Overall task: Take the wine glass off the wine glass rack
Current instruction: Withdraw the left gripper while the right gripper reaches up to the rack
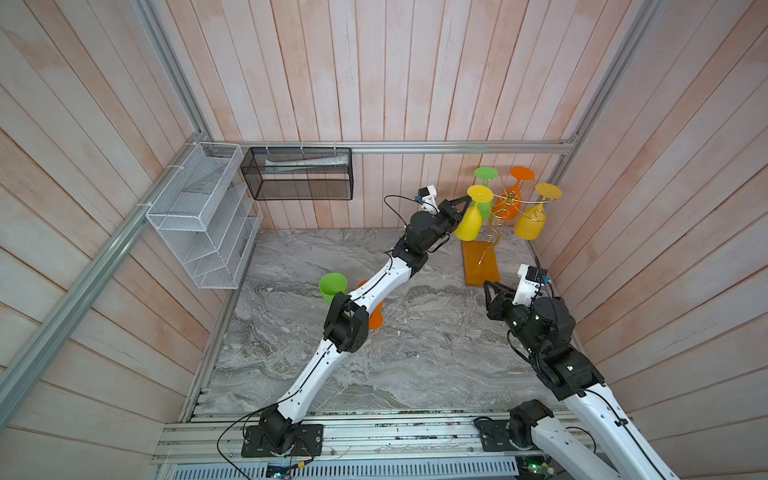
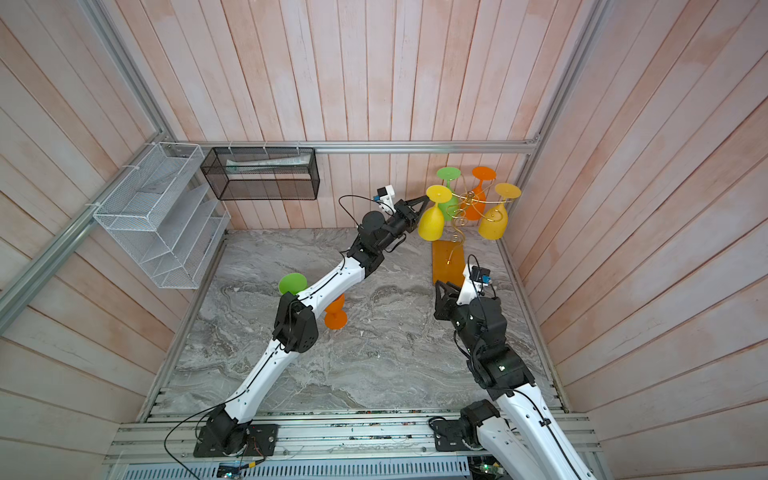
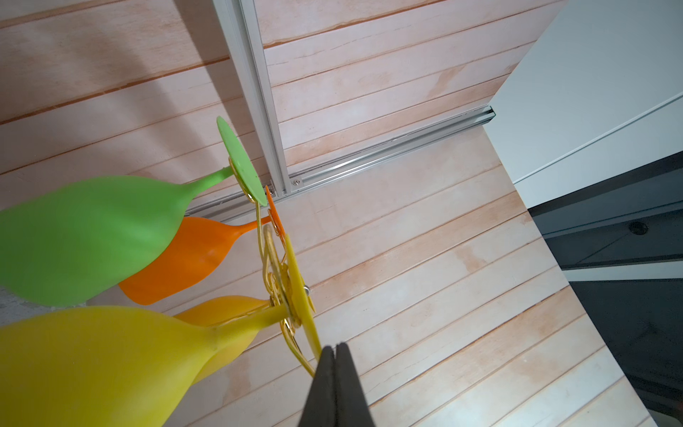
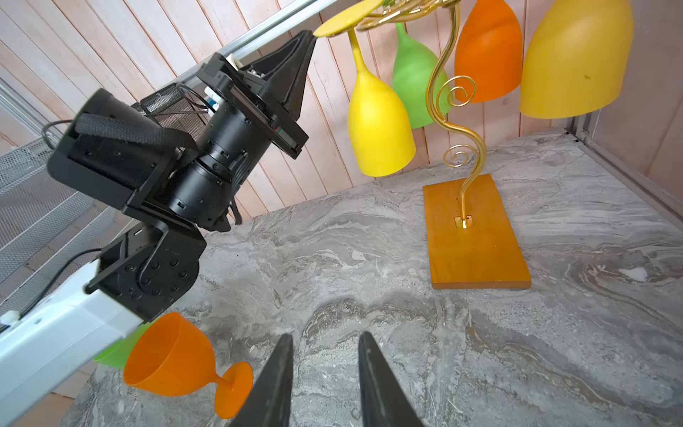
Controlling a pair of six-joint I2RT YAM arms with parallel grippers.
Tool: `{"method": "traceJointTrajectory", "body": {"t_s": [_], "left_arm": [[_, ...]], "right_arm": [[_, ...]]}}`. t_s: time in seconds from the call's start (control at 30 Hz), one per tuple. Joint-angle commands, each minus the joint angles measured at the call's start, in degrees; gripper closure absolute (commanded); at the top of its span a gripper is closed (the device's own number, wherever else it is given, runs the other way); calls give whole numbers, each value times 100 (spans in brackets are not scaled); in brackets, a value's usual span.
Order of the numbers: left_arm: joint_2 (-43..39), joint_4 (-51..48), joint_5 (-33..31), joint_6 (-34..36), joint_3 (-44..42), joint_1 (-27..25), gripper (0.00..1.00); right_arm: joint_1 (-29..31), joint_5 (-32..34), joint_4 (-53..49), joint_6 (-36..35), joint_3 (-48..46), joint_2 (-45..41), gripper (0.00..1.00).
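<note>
The yellow wine glass (image 1: 469,224) hangs on the wine glass rack (image 4: 439,92) in the far right corner of the bench (image 1: 415,353), on the wire arm nearest to the left hand (image 1: 467,198). This hand is up at the level of the glass foot. Its black pointed fingers (image 3: 347,388) are pressed together and the tips touch the rim of the foot disc. If the rim is nipped btw. them or only touched, I cannot tell. The bowl hangs lower, close by the hand's body. The right hand (image 4: 325,334) is high over the bench, in front of the rack and well apart from the glass, jaws spread w/ nothing btw. them.

Glass: matte, opaque, plastic look; thin stem, flat round foot, tulip-shaped bowl. Rack: thin shiny gold wire w/ curled spirals and a wavy stem, set in a flat rectangular orange-brown wood base. Bench: grey marble pattern.

The glass is upside down: foot on top, mouth toward the bench, long axis approx. vertical. A green glass (image 4: 414,74), an orange glass (image 4: 488,55) and an amber glass (image 4: 576,59) hang beside it the same way.
</note>
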Motion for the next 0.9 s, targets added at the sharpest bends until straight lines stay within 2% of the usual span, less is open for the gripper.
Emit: {"method": "traceJointTrajectory", "body": {"t_s": [0.0, 0.17, 0.4, 0.5, 0.57, 0.63, 0.77, 0.87], "left_arm": [[-688, 162, 299, 359, -623, 122, 100], [-1662, 100, 575, 892, -1634, 310, 100], [-3166, -309, 883, 1852, -3041, 559, 100], [-3980, -515, 930, 2283, -3907, 688, 100], [-4488, -621, 974, 2556, -4480, 779, 100], [-5030, -820, 930, 2949, -5036, 838, 100], [-6026, -1403, 732, 4116, -6034, 845, 100], [-6715, -1879, 541, 4738, -6665, 854, 100]], "right_arm": [[26, 187, -6, -195, 382, 178, 69], [24, 305, 10, -530, 966, 681, 69], [34, 662, -219, -1539, 2296, 1619, 68], [45, 917, -610, -1990, 3133, 2278, 66], [40, 1110, -873, -2008, 3675, 2685, 65], [44, 1023, -1035, -1937, 4172, 3055, 62], [37, 787, -1751, -2041, 5589, 4001, 54], [34, 1089, -2507, -2374, 6692, 4729, 50]]}}
